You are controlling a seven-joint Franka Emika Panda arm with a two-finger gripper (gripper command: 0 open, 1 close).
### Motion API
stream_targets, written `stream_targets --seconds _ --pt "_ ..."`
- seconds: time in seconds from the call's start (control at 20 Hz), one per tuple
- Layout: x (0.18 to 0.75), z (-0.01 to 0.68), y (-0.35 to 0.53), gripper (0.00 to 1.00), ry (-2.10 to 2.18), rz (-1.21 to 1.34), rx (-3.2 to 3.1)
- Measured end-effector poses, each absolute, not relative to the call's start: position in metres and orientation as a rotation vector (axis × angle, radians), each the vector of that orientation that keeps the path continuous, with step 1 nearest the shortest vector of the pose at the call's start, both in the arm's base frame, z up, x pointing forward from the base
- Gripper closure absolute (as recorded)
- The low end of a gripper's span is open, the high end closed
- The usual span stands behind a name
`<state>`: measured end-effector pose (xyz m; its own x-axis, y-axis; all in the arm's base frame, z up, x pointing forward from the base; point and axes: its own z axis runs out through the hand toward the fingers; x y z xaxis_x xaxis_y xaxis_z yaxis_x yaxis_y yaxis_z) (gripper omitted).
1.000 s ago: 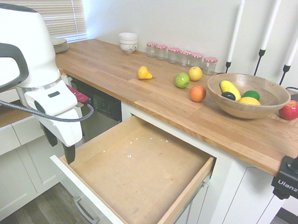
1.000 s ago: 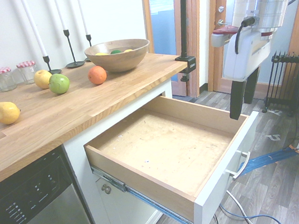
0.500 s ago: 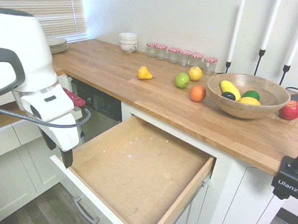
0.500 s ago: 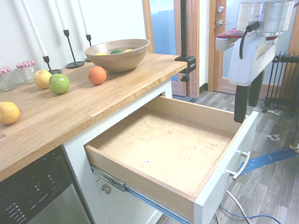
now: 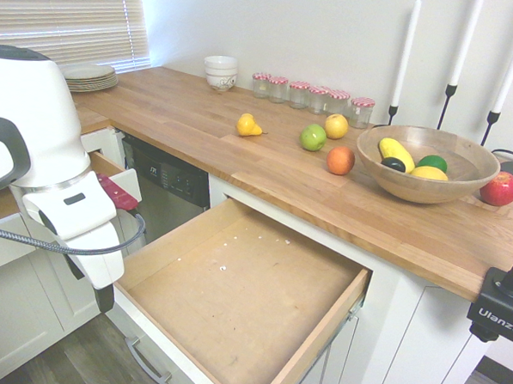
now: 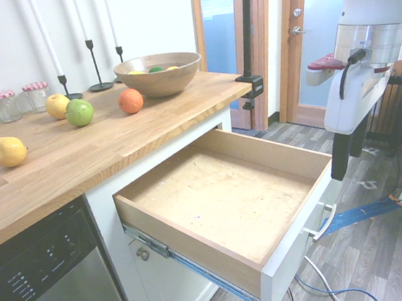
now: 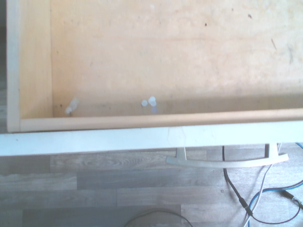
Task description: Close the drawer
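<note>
The drawer (image 5: 234, 285) stands pulled far out under the wooden counter, its light-brown floor (image 6: 221, 195) bare except for a few white specks. The white front panel (image 7: 142, 139) and silver bar handle (image 6: 324, 222) face the room; the handle (image 7: 227, 162) also shows in the wrist view. My gripper (image 6: 348, 152) hangs just outside the front panel, near one end of it, pointing down with its dark fingers (image 5: 105, 298) apart. It is open, holds nothing, and does not touch the drawer.
On the counter (image 5: 199, 129) lie a wooden fruit bowl (image 5: 426, 162), loose fruit (image 5: 313, 137), jars (image 5: 317, 98), candlesticks and stacked bowls. A dishwasher (image 6: 49, 284) sits beside the drawer. Behind the gripper stand a radiator (image 6: 391, 96) and a door.
The gripper has moved from above the drawer's front edge outward, away from the cabinet, and now hangs beyond the front panel. The drawer has not moved.
</note>
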<state>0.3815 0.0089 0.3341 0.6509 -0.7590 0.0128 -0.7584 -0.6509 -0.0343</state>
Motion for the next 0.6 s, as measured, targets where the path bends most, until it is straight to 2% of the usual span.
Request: stream_targets --seconds 0.35,0.6 --pt "0.383 0.331 -0.002 0.0 1.322 -0.051 -2.812" --pt "0.388 0.29 -0.027 0.0 1.35 0.013 -2.805"
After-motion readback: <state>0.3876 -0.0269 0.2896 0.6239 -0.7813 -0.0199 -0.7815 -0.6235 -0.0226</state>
